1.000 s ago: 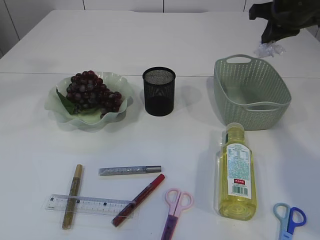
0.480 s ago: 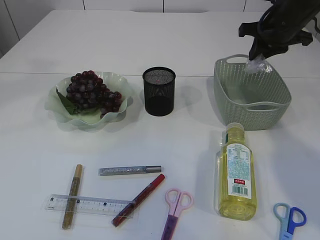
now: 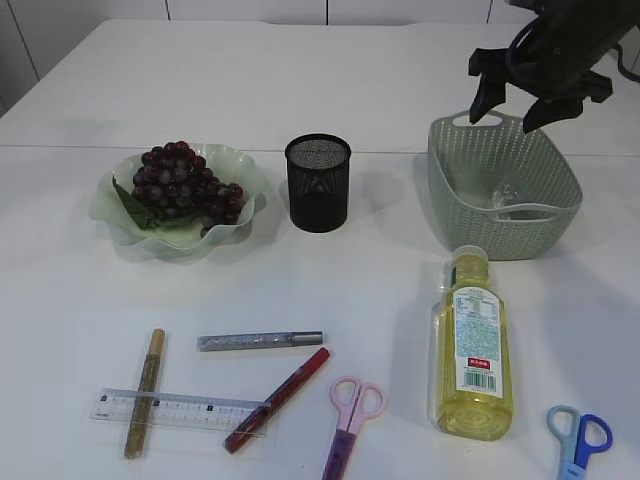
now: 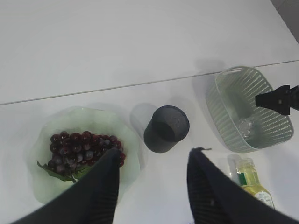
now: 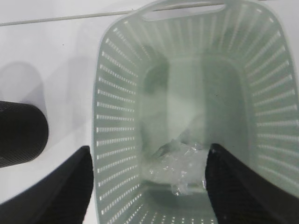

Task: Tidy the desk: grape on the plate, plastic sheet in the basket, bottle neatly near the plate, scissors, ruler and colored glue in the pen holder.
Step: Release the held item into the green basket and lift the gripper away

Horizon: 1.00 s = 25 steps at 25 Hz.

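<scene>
With the plastic sheet (image 5: 180, 163) apparently lying loose inside the basket (image 3: 505, 235), the right gripper (image 3: 510, 105) hovers above it with fingers apart, the left gripper (image 4: 154, 161) likewise apart, so next comes the bottle (image 3: 472, 345) just below the basket.

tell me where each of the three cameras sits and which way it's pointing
Exterior view: in front of the table, slanting down at the basket, pen holder, plate and bottle; right gripper shows open over the basket.
Left wrist view: high up, looking down at the same plate, holder and basket; left gripper frames the bottom.
Right wrist view: straight down into the basket at the plastic sheet; both fingers show.
All share the basket.
</scene>
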### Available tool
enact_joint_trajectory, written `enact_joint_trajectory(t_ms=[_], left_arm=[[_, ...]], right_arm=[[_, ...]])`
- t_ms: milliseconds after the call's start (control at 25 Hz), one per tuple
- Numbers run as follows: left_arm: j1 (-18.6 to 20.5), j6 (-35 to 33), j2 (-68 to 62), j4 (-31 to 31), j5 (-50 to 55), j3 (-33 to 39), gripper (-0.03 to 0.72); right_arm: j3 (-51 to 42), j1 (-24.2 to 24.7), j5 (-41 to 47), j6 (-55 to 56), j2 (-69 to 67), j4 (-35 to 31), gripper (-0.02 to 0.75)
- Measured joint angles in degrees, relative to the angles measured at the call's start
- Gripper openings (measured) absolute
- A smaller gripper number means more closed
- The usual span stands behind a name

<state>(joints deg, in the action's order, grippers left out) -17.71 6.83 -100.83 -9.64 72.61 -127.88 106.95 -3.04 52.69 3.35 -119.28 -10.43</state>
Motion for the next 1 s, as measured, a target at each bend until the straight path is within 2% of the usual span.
enact_joint_trajectory(t_ms=[280,400,840,1000], left_arm=[[0.00,0.00,0.00,0.00,0.00,0.00,0.347],[0.00,0.00,0.00,0.00,0.00,0.00,0.347],[0.00,0.00,0.00,0.00,0.00,0.00,0.344],[0.00,0.00,0.00,0.00,0.00,0.00,0.344]], right_arm=[[5.95,0.00,10.76,0.13,-0.09,0.00,0.604],[8.06,0.00,16.61,0.13,-0.09,0.00,0.590],[8.35,0.00,18.30,0.13,0.29,-0.14,0.585],[7.26,-0.07,18.30,0.13,4.46,0.79,0.585]])
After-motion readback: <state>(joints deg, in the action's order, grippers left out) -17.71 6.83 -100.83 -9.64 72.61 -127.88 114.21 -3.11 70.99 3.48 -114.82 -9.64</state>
